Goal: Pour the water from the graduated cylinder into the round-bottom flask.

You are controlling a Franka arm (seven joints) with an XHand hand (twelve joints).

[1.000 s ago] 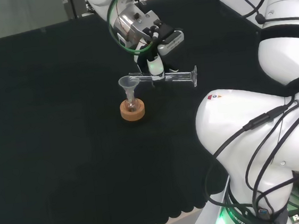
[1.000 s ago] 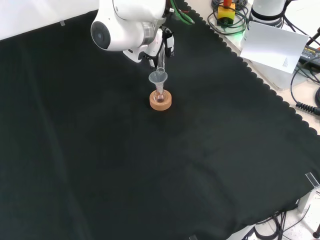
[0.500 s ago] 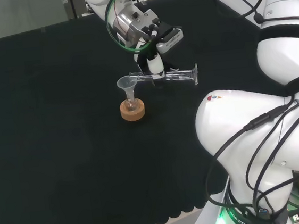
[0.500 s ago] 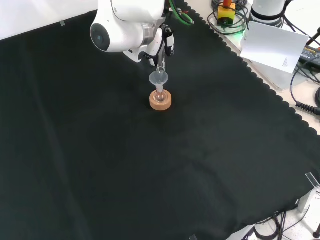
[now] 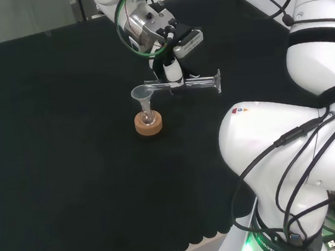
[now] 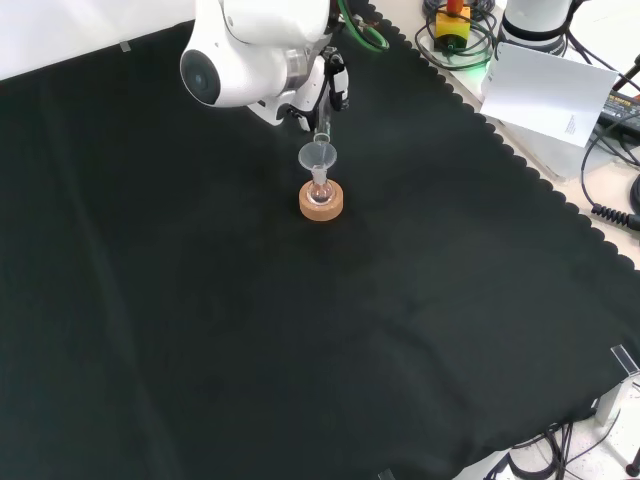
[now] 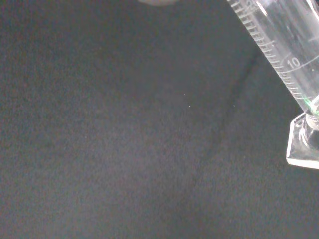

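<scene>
While my hand (image 5: 174,72) has its fingers (image 5: 177,84) wrapped around the glass tube (image 5: 192,85), I see the tube lying almost flat, its mouth over the funnel (image 5: 142,94). That funnel sits in the little round bottle (image 6: 320,192) on a cork ring (image 5: 148,124) on the desk (image 6: 300,330). If I wobble, water could miss, or I could knock the funnel off.
</scene>
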